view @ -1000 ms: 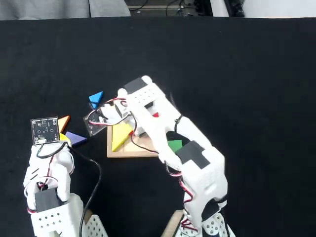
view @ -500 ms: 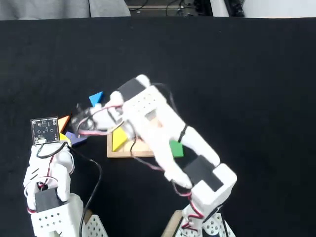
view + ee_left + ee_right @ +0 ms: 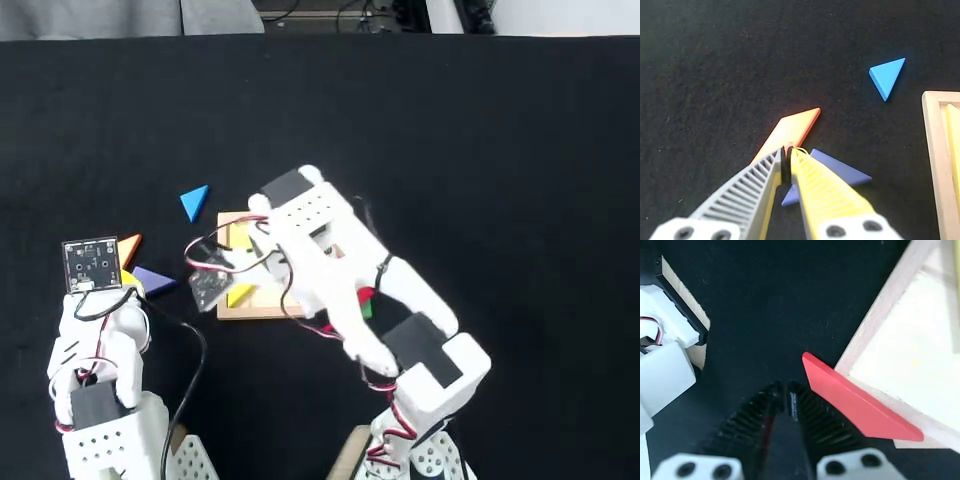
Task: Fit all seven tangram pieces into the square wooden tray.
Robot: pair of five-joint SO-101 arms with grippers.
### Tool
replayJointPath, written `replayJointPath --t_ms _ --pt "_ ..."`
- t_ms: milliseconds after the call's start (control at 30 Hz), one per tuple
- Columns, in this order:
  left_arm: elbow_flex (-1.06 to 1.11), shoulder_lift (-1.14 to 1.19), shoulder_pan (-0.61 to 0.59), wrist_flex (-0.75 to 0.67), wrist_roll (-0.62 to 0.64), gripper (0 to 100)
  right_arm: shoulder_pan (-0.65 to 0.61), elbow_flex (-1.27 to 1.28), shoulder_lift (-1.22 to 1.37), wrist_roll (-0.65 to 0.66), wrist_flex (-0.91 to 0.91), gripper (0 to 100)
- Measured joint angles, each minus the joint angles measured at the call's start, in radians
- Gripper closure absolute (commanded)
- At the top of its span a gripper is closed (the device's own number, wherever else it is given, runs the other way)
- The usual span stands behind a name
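Right arm: half a second ago its gripper was over the tray; it is now at the tray's near-right corner, and nothing was collected.
Right gripper: clenched and empty, just beside the red triangle.
Red triangle: lies across the tray's rim, not seated (probably the next piece to nudge in).
Left gripper: clenched on nothing and unmoved, left of the tray, over the orange piece and purple triangle.
Blue triangle: outside the tray, off its far-left corner.
Yellow: inside the tray; the arm covers its middle, so one piece or two cannot be told.
Green piece: a sliver under the arm at the tray's right; its seating is unclear.
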Motion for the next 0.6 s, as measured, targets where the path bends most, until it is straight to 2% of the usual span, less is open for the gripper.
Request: replayJointPath --t_ms 233,333,433,600 --pt "0.0 0.0 0.0 0.0 0.0 95 0.028 0.005 -0.025 0.002 0.005 98.8" --pt "0.0 0.0 0.0 0.0 0.0 95 0.074 0.009 -0.137 -0.075 0.008 98.8" --pt "0.0 0.0 0.0 0.0 0.0 95 0.123 0.031 -0.298 -0.265 -0.034 98.7" --pt "0.0 0.0 0.009 0.0 0.0 95 0.15 0.261 -0.569 -0.76 -0.279 98.7"
